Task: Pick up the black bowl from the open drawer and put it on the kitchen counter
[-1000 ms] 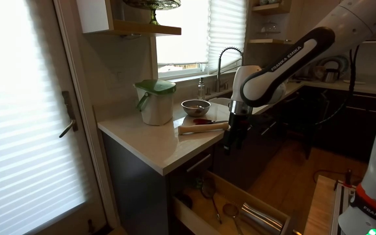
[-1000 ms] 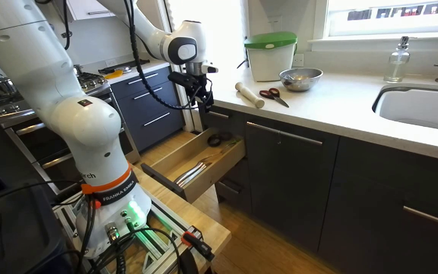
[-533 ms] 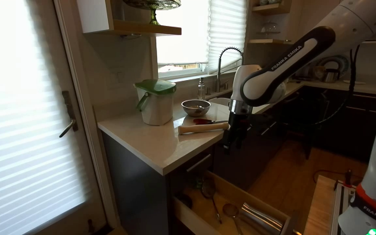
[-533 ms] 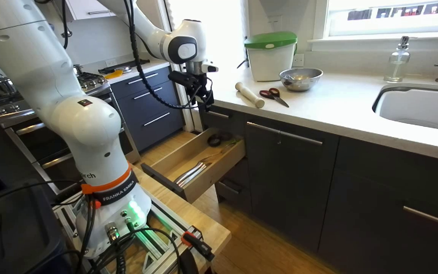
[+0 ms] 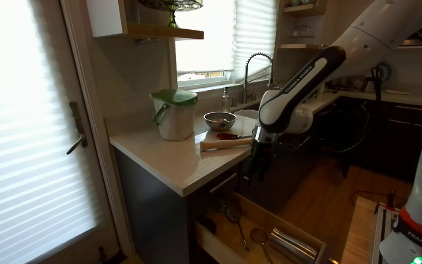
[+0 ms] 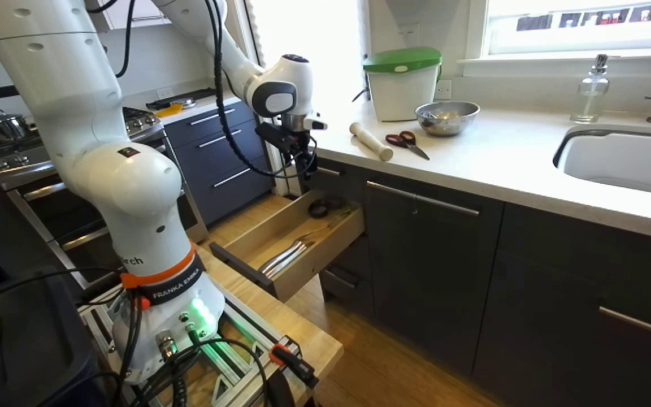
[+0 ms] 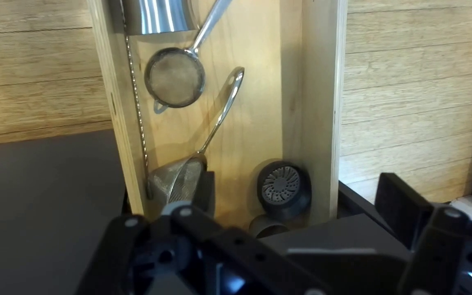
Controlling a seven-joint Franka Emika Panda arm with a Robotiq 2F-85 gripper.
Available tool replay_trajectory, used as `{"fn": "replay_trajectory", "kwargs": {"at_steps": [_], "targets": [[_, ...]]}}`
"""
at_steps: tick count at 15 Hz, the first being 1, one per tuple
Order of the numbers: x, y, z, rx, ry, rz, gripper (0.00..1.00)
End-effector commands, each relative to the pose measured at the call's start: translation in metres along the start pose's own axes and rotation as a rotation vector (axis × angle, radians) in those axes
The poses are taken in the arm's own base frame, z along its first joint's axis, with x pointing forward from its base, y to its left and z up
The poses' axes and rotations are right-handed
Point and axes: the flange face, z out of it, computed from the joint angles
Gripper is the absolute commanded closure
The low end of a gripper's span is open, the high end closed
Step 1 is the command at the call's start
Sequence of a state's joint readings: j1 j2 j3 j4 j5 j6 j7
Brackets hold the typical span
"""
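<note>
The open drawer has pale wood walls and also shows in an exterior view and the wrist view. The black bowl, round with a grey slotted disc on its face, lies by the drawer's side wall near the cabinet. It also shows in both exterior views. My gripper is open and empty, above the drawer's cabinet end, apart from the bowl. It also shows in both exterior views. The kitchen counter is pale with a squared corner.
On the counter are a green-lidded jar, a metal bowl, scissors and a wooden roller. The drawer also holds strainers, a metal cylinder and a dark cup, partly hidden. The counter edge overhangs beside the gripper.
The arm has reached forward and down. The gripper is lower and nearer the drawer's cabinet end, tilted slightly in an exterior view. The drawer and objects have not moved.
</note>
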State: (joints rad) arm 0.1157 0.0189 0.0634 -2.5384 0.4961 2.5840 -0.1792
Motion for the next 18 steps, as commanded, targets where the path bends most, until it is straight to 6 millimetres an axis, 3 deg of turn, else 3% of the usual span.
{"fn": "replay_trajectory", "kwargs": {"at_steps": [1,9,10,18], "targets": [[-0.001,0.008,0.040,0.042,0.018,0.061,0.00],[-0.003,-0.005,0.105,0.141,0.068,0.169,0.00],[-0.009,-0.005,0.090,0.128,0.053,0.158,0.00],[-0.001,-0.005,0.096,0.130,0.060,0.170,0.00]]}}
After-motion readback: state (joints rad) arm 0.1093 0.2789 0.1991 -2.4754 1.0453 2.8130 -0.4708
